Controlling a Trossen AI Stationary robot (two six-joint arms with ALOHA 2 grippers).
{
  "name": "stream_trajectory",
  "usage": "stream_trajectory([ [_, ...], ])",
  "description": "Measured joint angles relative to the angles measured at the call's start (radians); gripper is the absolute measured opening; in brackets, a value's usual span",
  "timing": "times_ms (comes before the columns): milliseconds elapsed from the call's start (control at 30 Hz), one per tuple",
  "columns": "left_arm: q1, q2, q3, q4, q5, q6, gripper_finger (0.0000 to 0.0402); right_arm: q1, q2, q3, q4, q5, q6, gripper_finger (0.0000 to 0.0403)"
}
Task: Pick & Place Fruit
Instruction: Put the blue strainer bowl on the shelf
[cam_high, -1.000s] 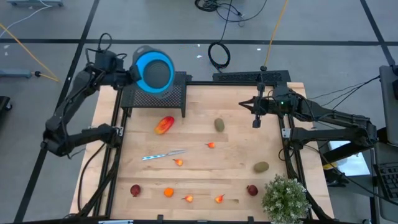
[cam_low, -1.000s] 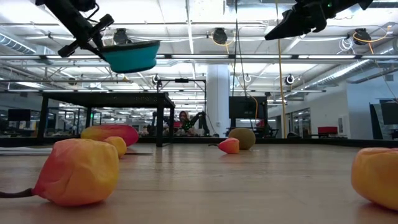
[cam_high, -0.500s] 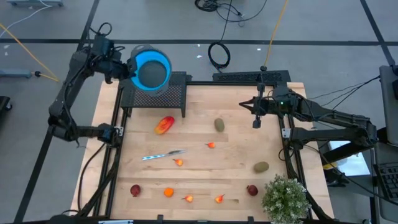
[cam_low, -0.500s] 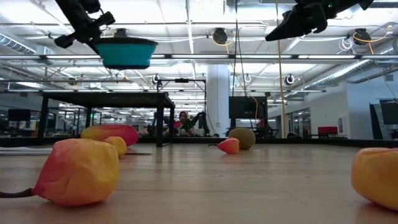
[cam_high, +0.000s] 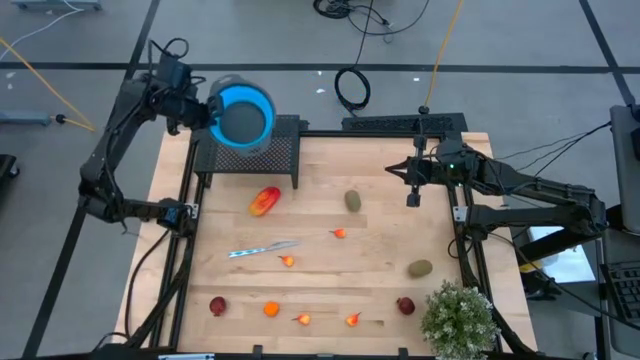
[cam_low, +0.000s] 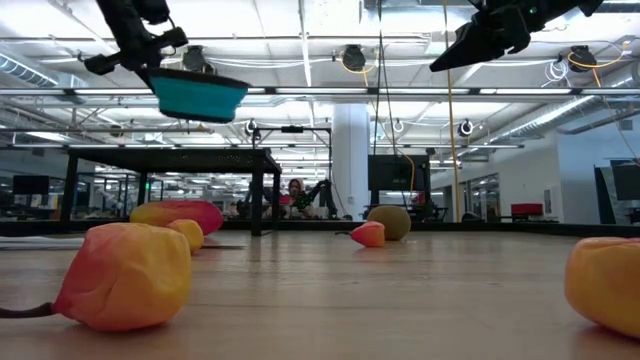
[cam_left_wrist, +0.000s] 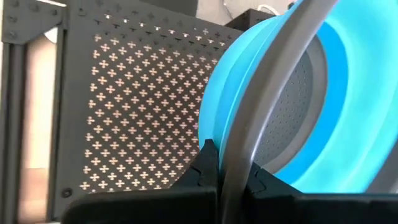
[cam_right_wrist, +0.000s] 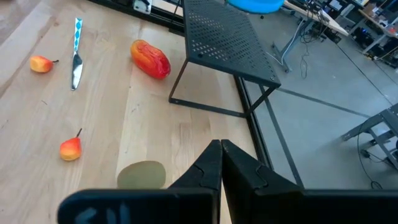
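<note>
My left gripper is shut on the round blue bowl, high above the black perforated stand at the table's far left. The fruit lies on the table. The larger orange-red one lies near the stand. Two brown kiwis lie toward the right. Small orange ones and dark red round ones lie nearer. My right gripper hovers shut above the far right of the table, near the first kiwi. My left gripper pinches the bowl's grey rim between its two fingers, on the side of the bowl toward the table's left. It comes in from the left. The bowl is lifted clear above the stand and sits slightly tilted.
A slim silver knife lies left of the table's middle. A potted plant stands at the near right corner. Dark frame rails run along the left and right edges. Bare wood lies between the fruit pieces in the middle.
My left gripper has shifted a little toward the table's left edge and turned. The bowl in it has tipped from right side higher, through level, to left side higher. The fruit has stayed in place.
</note>
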Motion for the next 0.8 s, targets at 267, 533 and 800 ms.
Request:
stream_trajectory([
  [267,-0.020,0.001,-0.004,-0.067,-0.010,0.134,0.0000,0.000,0.000,0.000,0.000,0.000,-0.031,0.0000],
  [533,-0.020,0.002,-0.004,-0.055,-0.117,-0.072,0.0000,0.000,0.000,0.000,0.000,0.000,-0.018,0.0000],
  [800,0.003,-0.012,-0.005,-0.236,-0.279,-0.176,0.0000,0.000,0.000,0.000,0.000,0.000,-0.007,0.0000],
])
